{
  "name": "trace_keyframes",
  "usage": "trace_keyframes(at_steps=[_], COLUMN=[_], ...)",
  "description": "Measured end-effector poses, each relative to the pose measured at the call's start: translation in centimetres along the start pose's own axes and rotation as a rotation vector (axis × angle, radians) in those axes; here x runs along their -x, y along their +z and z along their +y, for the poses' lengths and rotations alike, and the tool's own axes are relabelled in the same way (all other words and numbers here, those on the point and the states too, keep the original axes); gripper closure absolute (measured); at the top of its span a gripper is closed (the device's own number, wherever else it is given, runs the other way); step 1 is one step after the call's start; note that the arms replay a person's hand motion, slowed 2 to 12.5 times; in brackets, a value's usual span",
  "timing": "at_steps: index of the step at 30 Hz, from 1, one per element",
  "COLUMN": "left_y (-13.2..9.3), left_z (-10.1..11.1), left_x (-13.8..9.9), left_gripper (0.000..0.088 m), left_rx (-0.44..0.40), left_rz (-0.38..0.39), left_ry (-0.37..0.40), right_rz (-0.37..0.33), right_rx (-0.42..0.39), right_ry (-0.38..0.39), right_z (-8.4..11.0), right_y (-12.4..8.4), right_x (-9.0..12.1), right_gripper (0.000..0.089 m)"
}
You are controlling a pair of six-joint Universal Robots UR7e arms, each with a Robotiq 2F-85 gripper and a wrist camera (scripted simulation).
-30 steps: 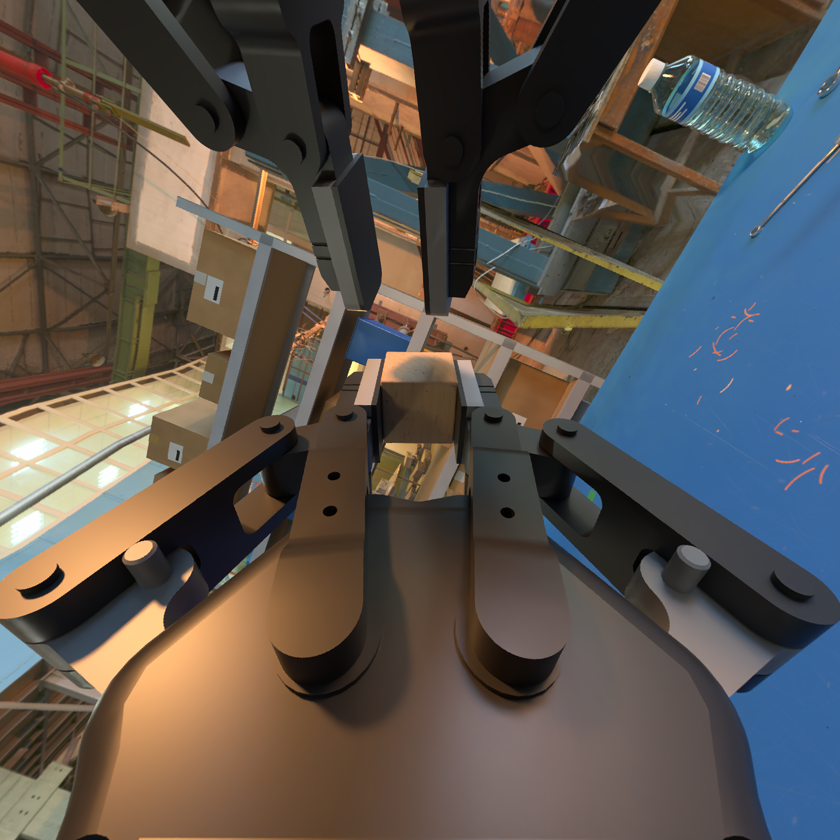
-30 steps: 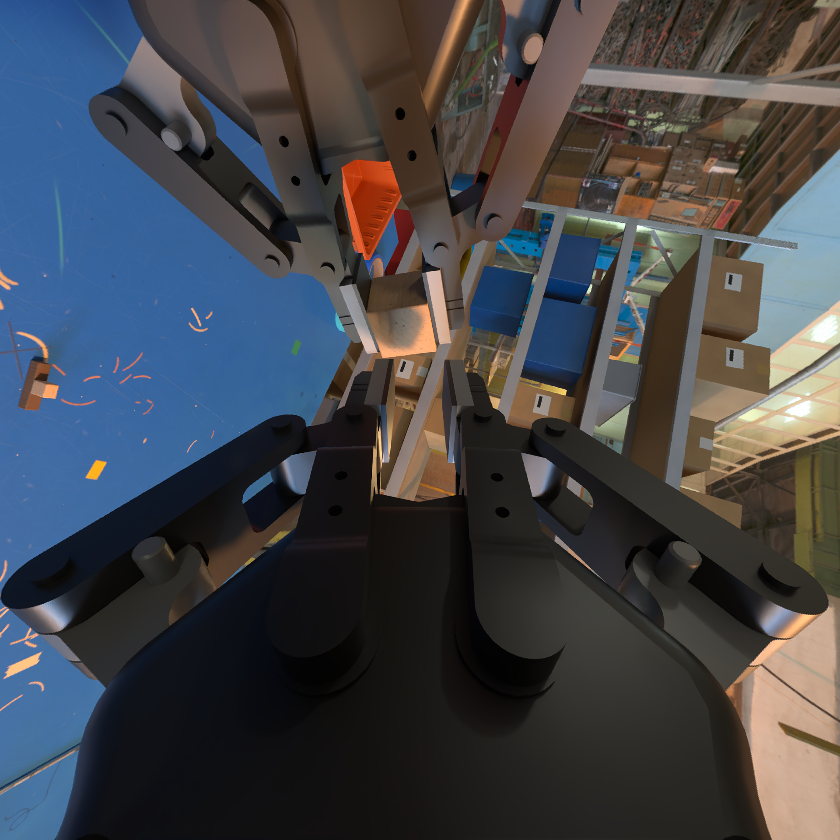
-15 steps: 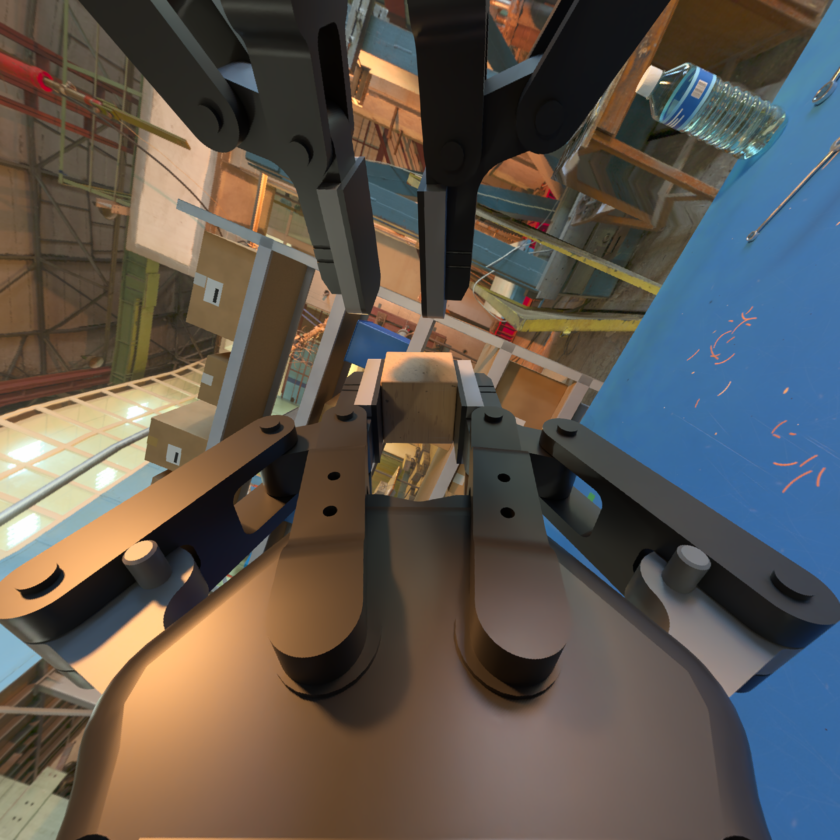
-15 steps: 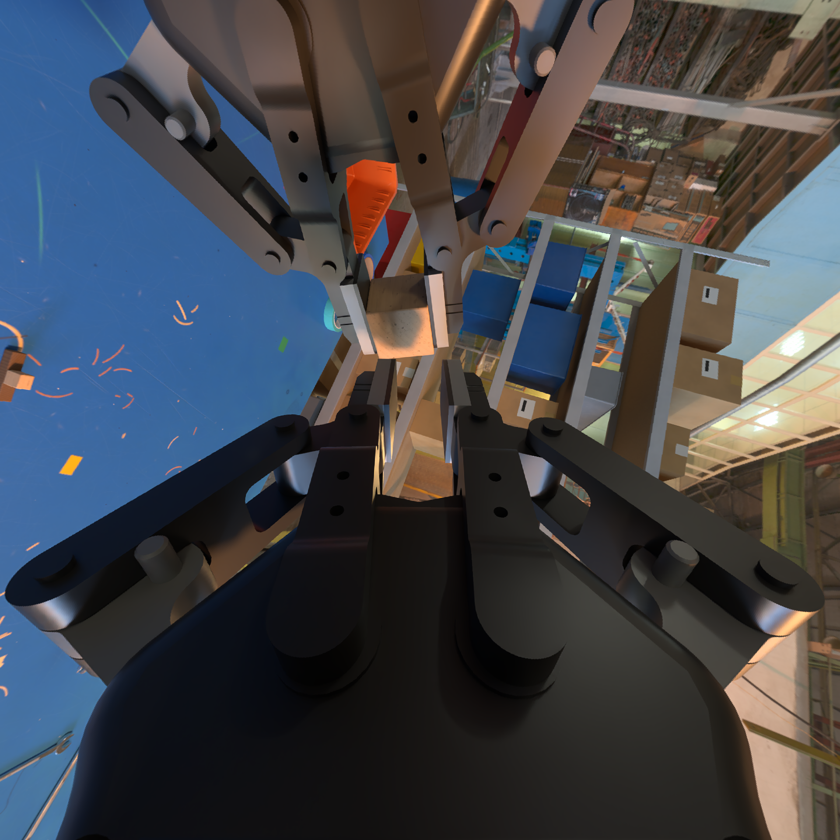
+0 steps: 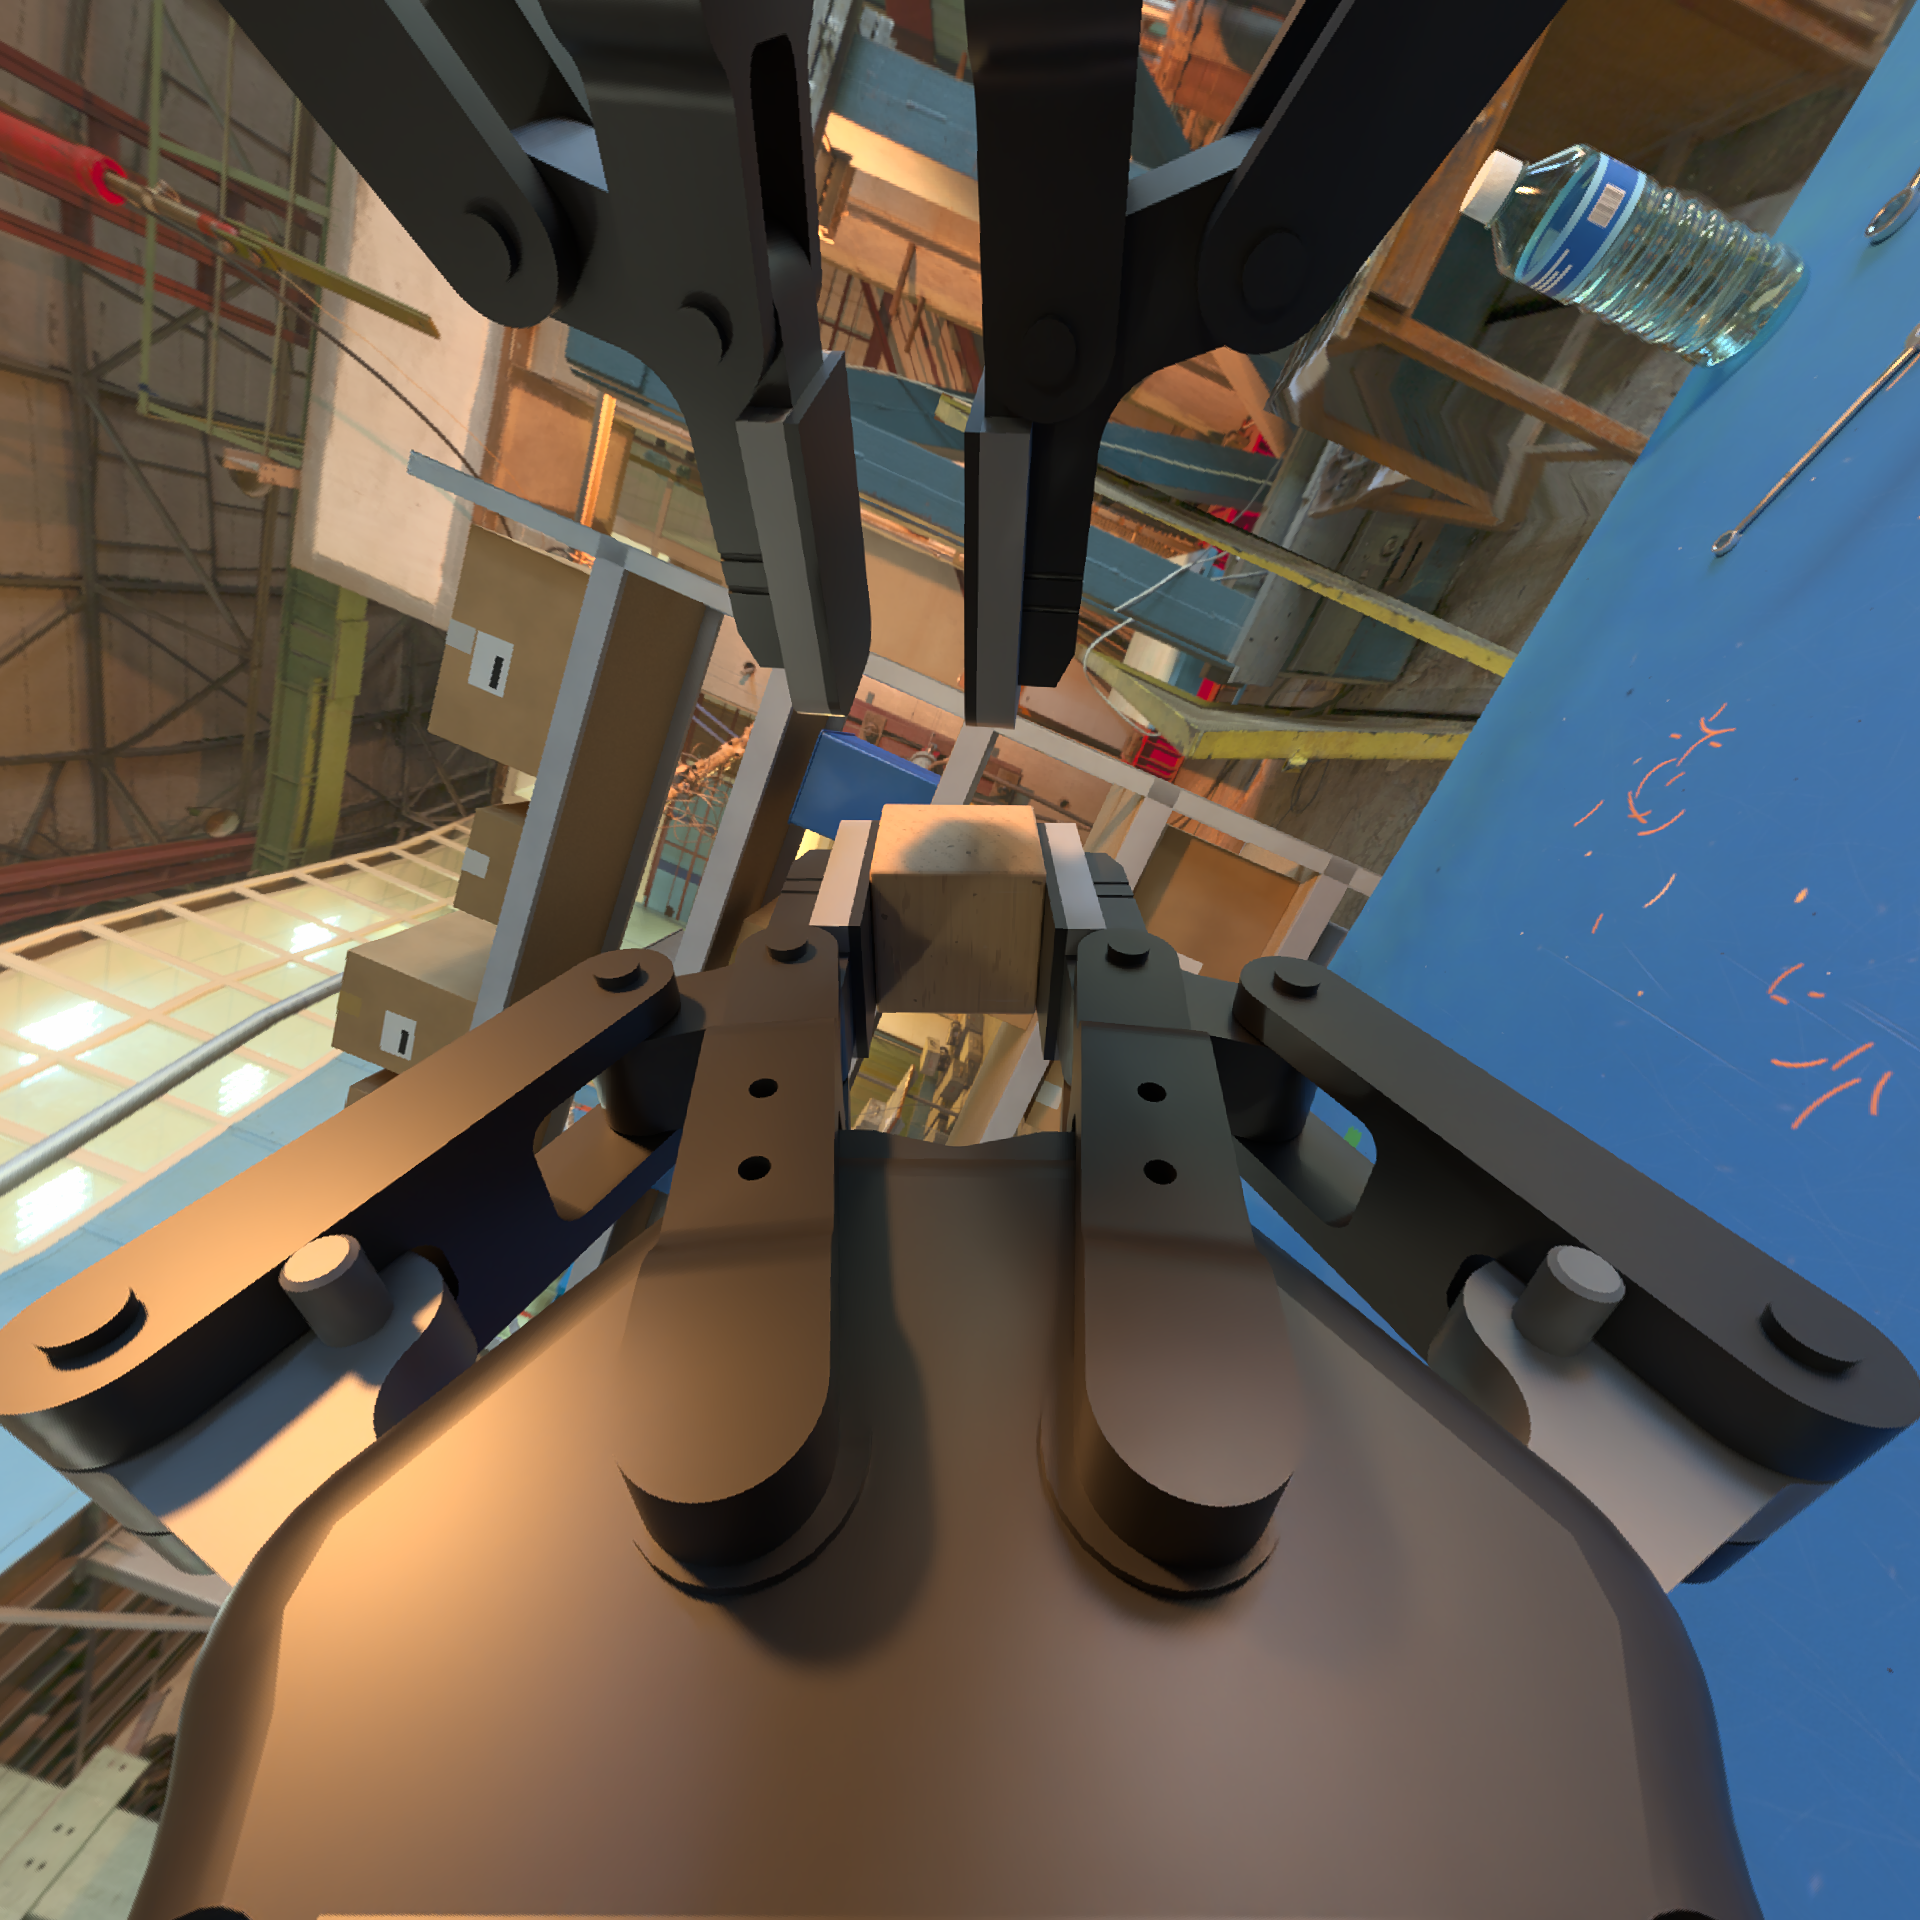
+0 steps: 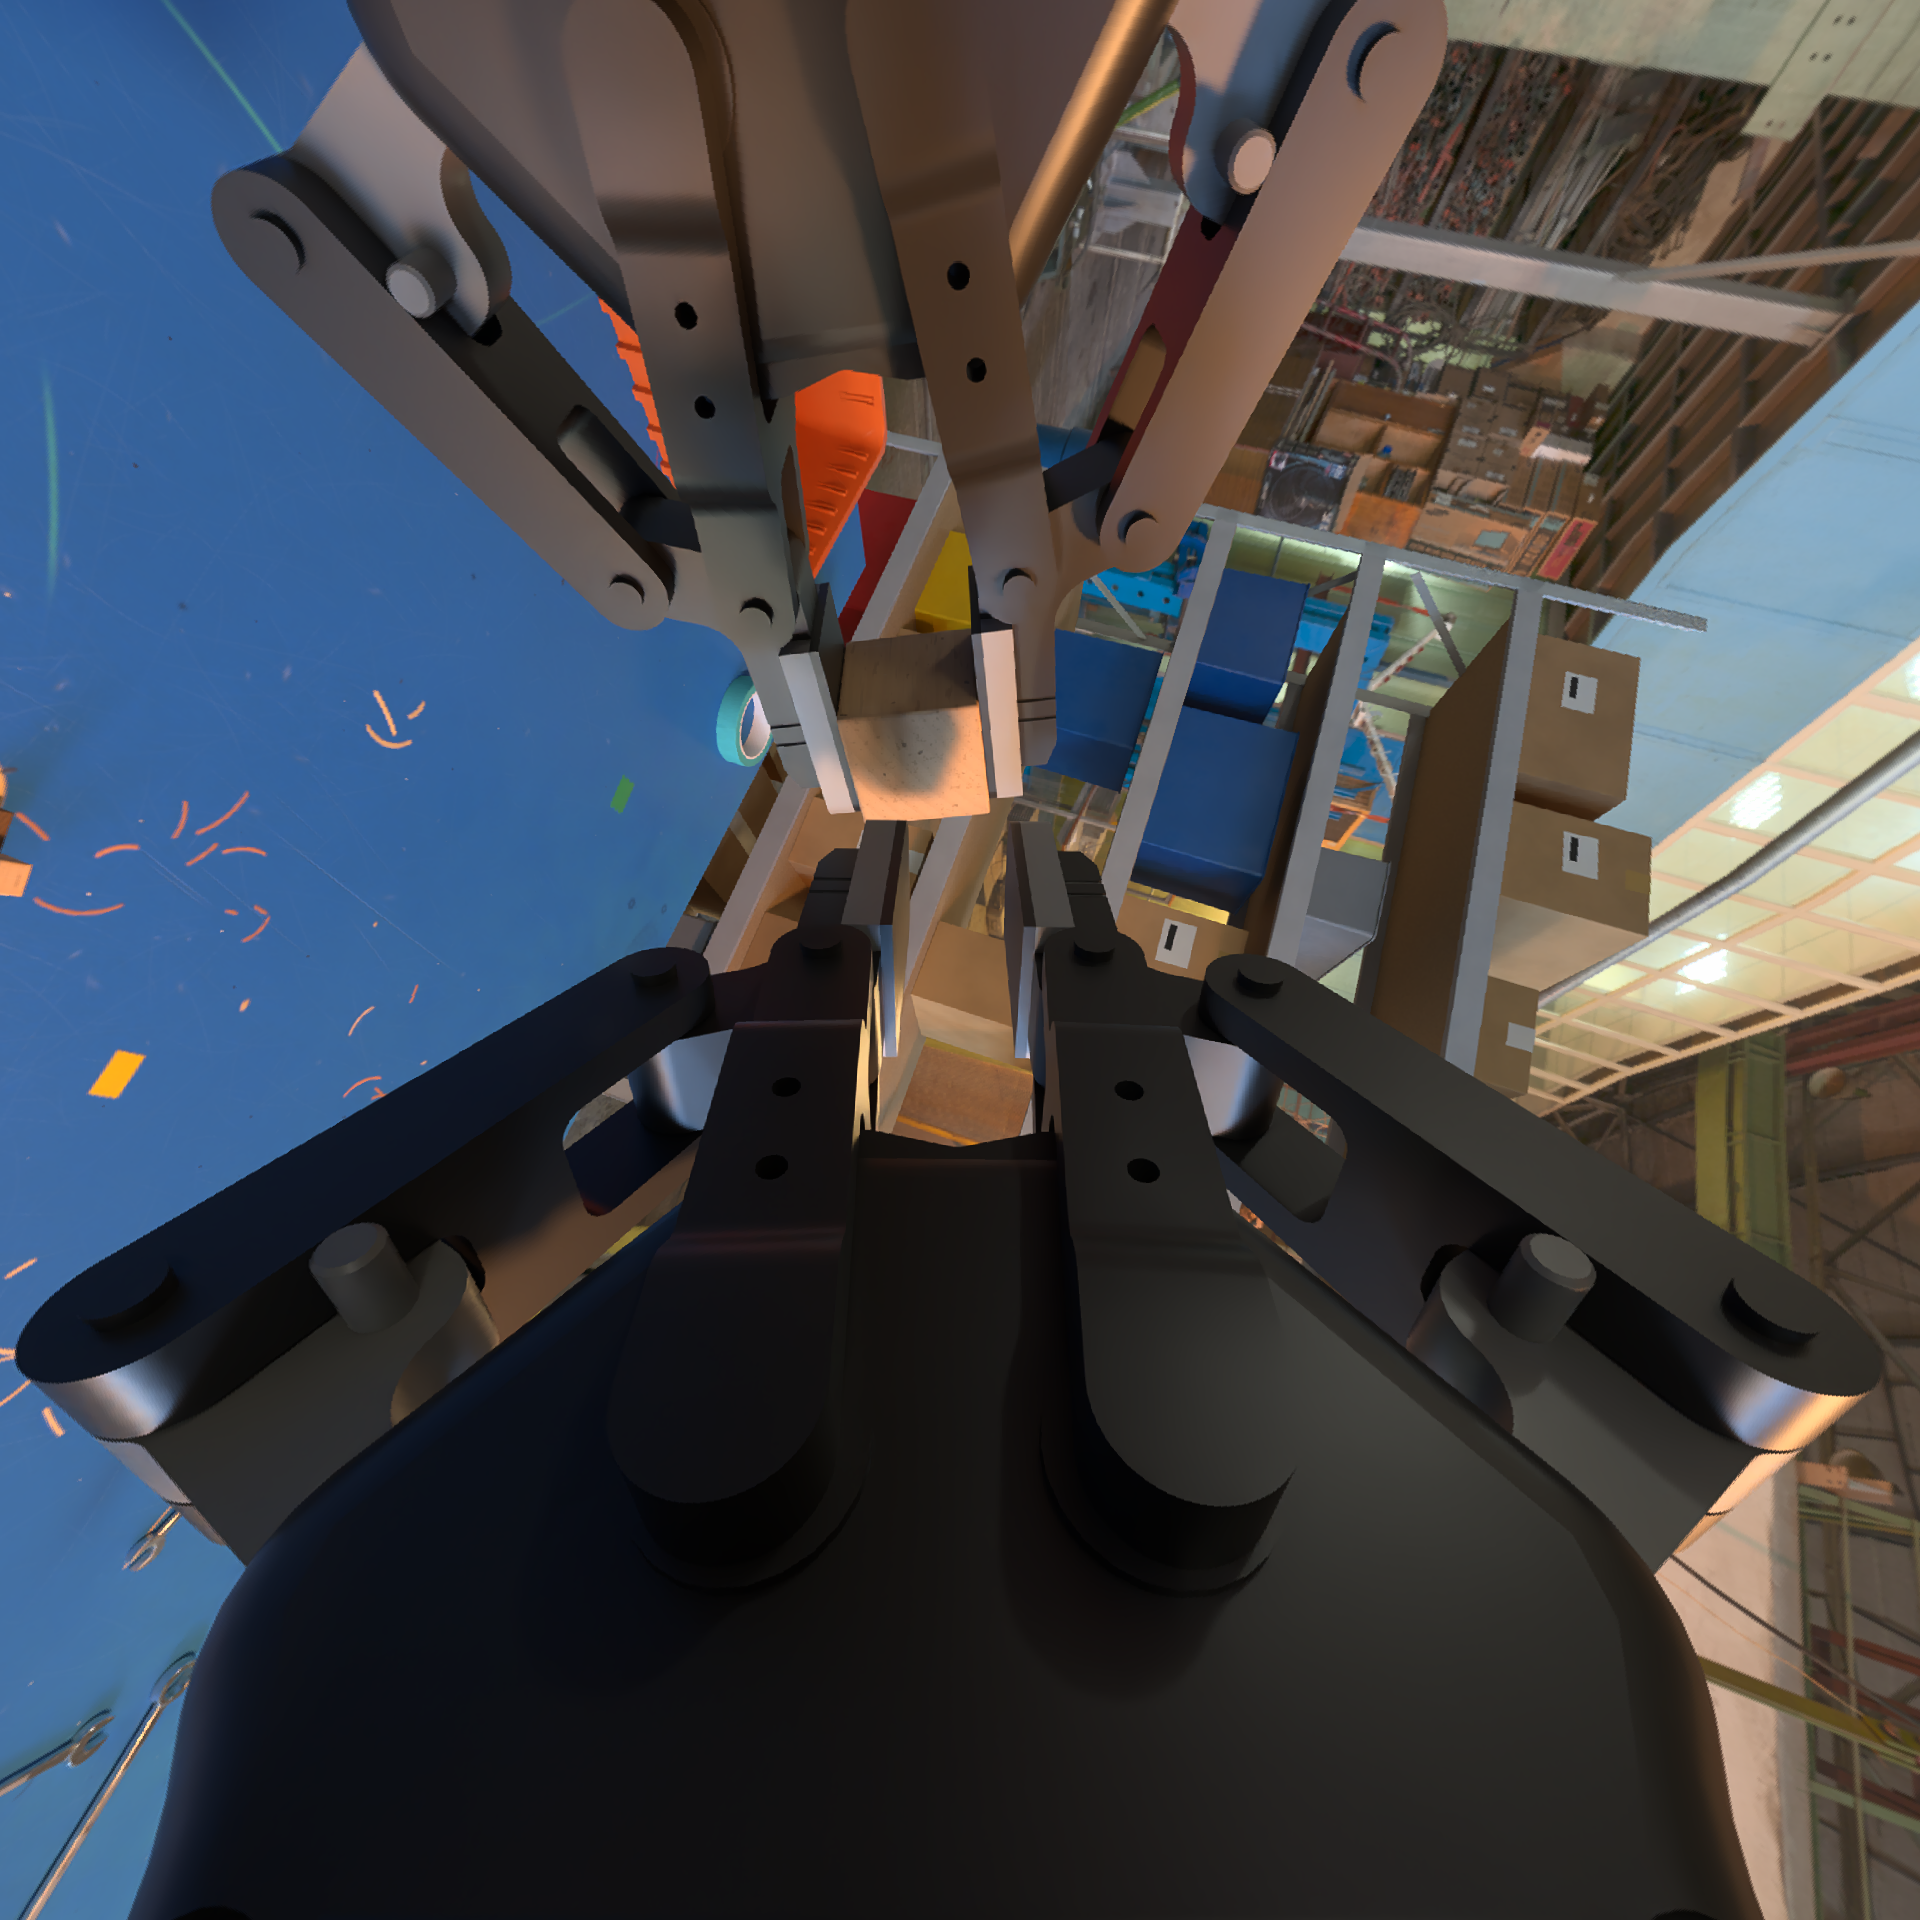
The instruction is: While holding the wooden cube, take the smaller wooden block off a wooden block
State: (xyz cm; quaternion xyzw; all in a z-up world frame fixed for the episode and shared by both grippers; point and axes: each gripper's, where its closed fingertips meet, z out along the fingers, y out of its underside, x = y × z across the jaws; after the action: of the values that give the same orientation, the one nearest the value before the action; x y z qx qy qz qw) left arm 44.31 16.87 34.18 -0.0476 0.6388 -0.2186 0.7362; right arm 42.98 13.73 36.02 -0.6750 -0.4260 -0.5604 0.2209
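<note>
My left gripper (image 5: 956,883) is shut on the wooden cube (image 5: 956,940) and holds it in the air. My right gripper (image 6: 951,914) is open and empty, its fingers less than a cube's width apart. The two grippers face each other tip to tip. In the left wrist view the right gripper (image 5: 899,623) hangs just beyond the cube. In the right wrist view the left gripper (image 6: 914,769) and the cube (image 6: 909,717) sit just past my fingertips. A sliver of the wooden blocks (image 6: 8,878) shows at the left edge on the blue table (image 6: 312,520).
A water bottle (image 5: 1642,249) and a thin metal tool (image 5: 1818,447) lie on the blue table (image 5: 1662,1143). A teal tape roll (image 6: 740,719), an orange bin (image 6: 842,457) and wrenches (image 6: 104,1756) show in the right wrist view. Shelving with boxes stands behind.
The right wrist view has swung, so the wooden blocks slid to its left edge. The left gripper with the cube still looks about as close to my right fingertips. Both grips are unchanged.
</note>
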Motion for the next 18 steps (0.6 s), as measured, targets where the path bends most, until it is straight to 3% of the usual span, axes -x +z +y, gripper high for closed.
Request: trace_keyframes(at_steps=[18], left_y=[-0.03], left_z=[0.13], left_x=[-0.01], left_gripper=[0.0632], left_rx=[0.006], left_rz=[0.002], left_ry=[0.003], right_rz=[-0.002], right_rx=[-0.008], right_ry=[-0.006], right_z=[-0.16], right_y=[0.07], right_x=[-0.03], right_gripper=[0.0724])
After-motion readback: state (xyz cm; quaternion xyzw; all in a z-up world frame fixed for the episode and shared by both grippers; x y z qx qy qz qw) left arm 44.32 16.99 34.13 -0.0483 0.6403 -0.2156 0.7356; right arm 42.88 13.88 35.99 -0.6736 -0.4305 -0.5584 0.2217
